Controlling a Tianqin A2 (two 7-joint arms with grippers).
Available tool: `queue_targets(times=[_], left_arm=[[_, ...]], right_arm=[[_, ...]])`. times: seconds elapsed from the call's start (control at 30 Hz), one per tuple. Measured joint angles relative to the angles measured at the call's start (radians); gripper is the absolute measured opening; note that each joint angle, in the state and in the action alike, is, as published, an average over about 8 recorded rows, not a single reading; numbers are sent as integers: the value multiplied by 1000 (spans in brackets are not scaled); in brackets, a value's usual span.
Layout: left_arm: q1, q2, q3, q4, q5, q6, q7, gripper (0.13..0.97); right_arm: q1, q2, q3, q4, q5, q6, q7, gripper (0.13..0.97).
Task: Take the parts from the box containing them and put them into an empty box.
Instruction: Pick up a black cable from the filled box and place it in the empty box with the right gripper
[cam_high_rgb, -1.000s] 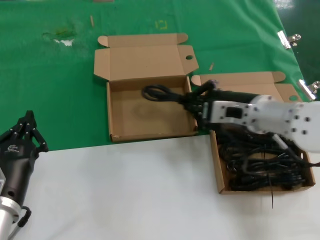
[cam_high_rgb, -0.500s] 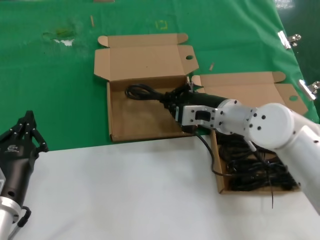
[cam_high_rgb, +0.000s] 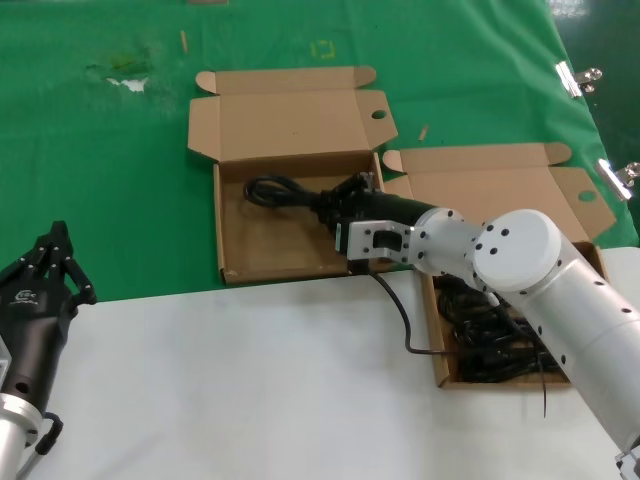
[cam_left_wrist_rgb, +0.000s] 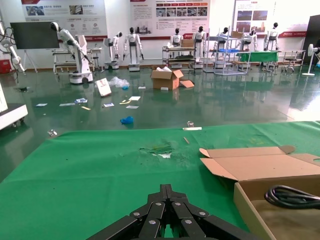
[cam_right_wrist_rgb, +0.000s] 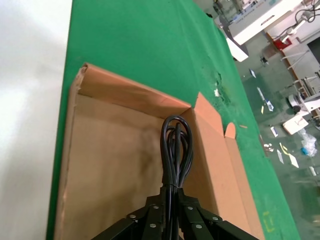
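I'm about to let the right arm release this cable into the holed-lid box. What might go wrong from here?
The right gripper holds the cable bundle over the empty box, but the arm's own lead loops out across the white table toward the full box. That lead may catch the bundle and drag it back out when the arm retracts. It might also snag the cables left there.

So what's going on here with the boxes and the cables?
The right end effector is shut on a bundled black cable and holds it over the box with the holed lid. The arm's own lead loops back toward the other box, where more cables lie. The left end effector waits at the table's near left edge.
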Motion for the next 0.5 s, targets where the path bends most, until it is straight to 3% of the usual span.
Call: queue_targets(times=[0.27, 0.5], left_arm=[[0, 0, 0, 0, 0, 0, 0, 140], [0, 0, 0, 0, 0, 0, 0, 140]], right_arm=[[-7, -3, -3, -17, 19, 5, -29, 196], [-19, 14, -8, 23, 5, 4, 13, 254]])
